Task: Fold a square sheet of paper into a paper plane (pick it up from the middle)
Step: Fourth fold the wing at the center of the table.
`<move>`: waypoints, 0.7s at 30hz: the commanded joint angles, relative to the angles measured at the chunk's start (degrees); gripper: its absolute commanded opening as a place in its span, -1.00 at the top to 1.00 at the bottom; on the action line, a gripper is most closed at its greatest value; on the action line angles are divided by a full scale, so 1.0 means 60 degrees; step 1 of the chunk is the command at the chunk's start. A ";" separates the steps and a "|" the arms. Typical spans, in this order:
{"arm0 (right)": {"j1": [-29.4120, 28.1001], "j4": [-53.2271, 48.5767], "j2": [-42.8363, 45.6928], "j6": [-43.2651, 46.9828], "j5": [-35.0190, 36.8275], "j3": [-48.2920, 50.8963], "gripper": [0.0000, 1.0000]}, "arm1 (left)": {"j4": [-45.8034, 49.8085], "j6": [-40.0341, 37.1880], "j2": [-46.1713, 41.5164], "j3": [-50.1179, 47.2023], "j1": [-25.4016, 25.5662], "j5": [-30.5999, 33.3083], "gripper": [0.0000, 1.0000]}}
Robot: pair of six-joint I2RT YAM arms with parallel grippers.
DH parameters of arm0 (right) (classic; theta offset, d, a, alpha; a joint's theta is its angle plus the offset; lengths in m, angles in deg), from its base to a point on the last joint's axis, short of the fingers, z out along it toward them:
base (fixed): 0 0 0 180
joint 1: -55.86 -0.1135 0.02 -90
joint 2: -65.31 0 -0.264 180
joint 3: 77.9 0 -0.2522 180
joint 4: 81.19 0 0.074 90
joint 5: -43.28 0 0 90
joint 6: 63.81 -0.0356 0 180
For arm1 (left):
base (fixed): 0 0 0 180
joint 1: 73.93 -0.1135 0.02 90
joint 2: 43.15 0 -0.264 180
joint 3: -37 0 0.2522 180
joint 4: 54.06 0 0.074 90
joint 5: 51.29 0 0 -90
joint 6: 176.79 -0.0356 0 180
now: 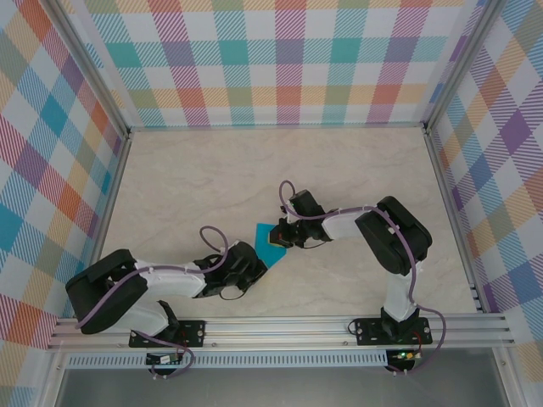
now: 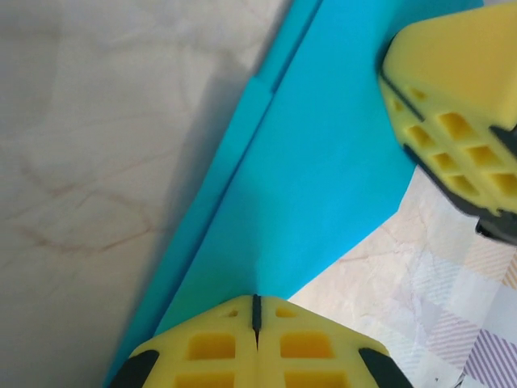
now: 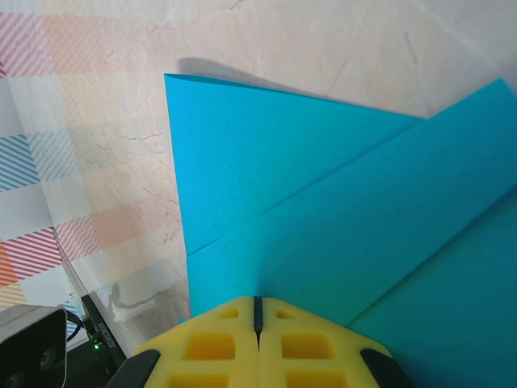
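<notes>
The teal-blue sheet of paper [image 1: 264, 230] lies partly folded on the marble table, between my two grippers. Seen from the left wrist, the sheet of paper [image 2: 323, 162] shows a long narrow folded layer along its left edge. From the right wrist, the sheet of paper [image 3: 323, 202] shows overlapping diagonal flaps, and its far edge casts a thin shadow. My left gripper [image 2: 257, 301] is shut, with its tips on the paper's near edge. My right gripper [image 3: 258, 303] is shut too, tips down on a flap. Its yellow fingers [image 2: 452, 89] sit on the paper's right part.
Plaid walls [image 1: 280, 59] close in the table on three sides, with aluminium posts at the corners. A metal rail [image 1: 280, 326] carrying both arm bases runs along the near edge. Bare marble tabletop [image 1: 212, 170] stretches behind and beside the paper.
</notes>
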 commanded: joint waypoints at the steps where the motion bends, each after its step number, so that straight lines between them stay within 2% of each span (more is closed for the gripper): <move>1: 0.0012 -0.0879 -0.0613 0.0090 0.0972 0.0370 0.91 | 0.2004 0.0501 -0.0360 -0.0889 0.0314 -0.0059 0.97; 8: 0.0012 -0.0938 -0.0604 0.0121 0.0973 0.0359 0.91 | 0.3197 0.0543 -0.3018 -0.1477 0.0333 0.0580 0.90; 11: 0.0004 -0.0932 -0.0589 0.0119 0.0992 0.0384 0.91 | 0.3383 0.0352 -0.4476 -0.1486 0.0333 0.1094 0.83; 14: 0.0012 -0.0957 -0.0589 0.0128 0.1009 0.0370 0.91 | 0.3212 0.0263 -0.5349 -0.1485 0.0251 0.1401 0.79; 17: 0.0013 -0.1002 -0.0560 0.0143 0.1024 0.0370 0.91 | 0.2510 0.0041 -0.5256 -0.1439 0.0030 0.1250 0.77; 21: 0.0008 -0.1016 -0.0517 0.0129 0.1036 0.0366 0.91 | 0.1806 -0.0701 -0.3809 -0.0579 -0.0179 0.0697 0.78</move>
